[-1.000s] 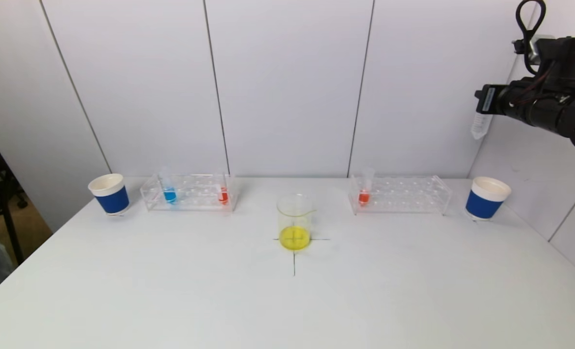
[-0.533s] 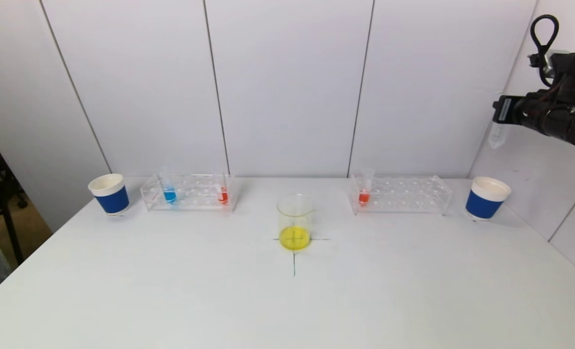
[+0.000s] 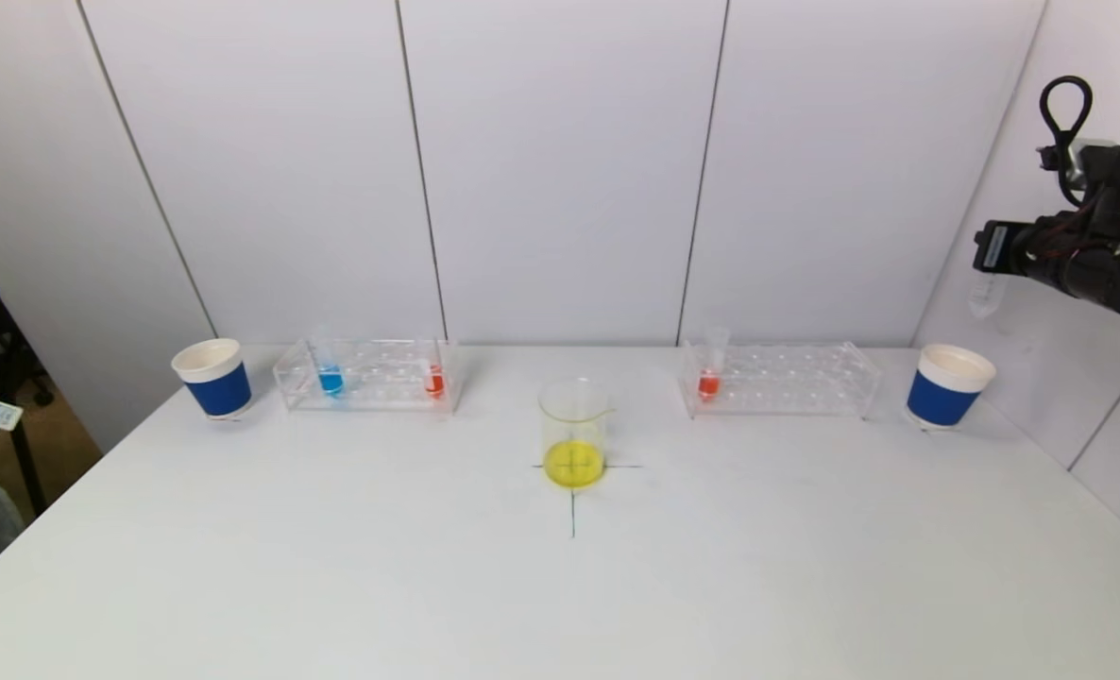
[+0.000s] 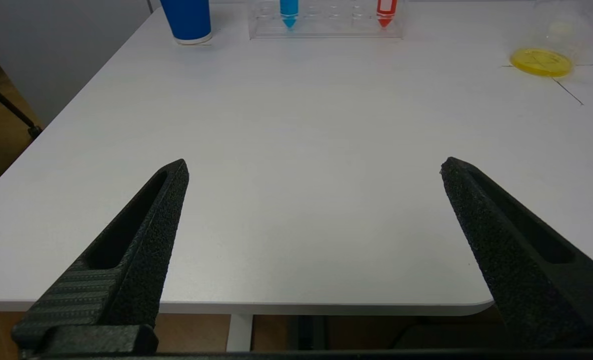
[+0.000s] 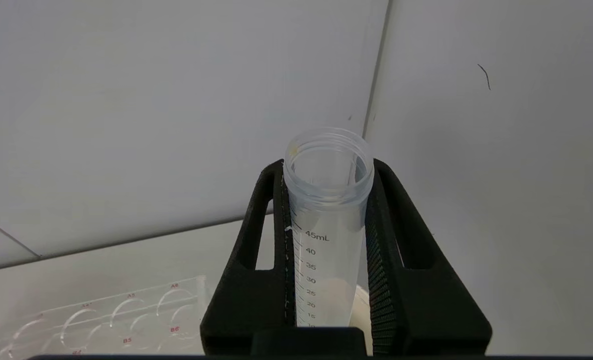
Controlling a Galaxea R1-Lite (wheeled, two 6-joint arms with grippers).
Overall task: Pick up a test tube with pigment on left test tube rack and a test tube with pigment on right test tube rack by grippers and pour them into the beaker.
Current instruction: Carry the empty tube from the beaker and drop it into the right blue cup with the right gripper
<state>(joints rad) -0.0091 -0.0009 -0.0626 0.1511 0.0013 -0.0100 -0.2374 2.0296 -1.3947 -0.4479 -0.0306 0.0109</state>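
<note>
An empty test tube (image 5: 326, 220), clear and marked with a volume scale, sits clamped between the closed fingers of the right gripper (image 5: 326, 172), held in the air above the blue paper cup (image 3: 947, 386) that stands to the right of the beaker (image 3: 574, 433). The beaker rests at the centre of the white table (image 3: 560, 586), on a drawn cross, with yellow liquid in its bottom. To the beaker's right and a little behind it, the right test tube rack (image 3: 779, 378) holds one tube of red pigment (image 3: 709, 382) at its near end. To the beaker's left, the left test tube rack (image 3: 369, 375) carries a tube of blue pigment (image 3: 330, 379) and another red tube (image 3: 434, 380), with a second blue cup (image 3: 212, 378) beyond it. The left gripper (image 4: 314, 167) hangs with fingers spread wide and empty over the table's front edge, well apart from the beaker.
</note>
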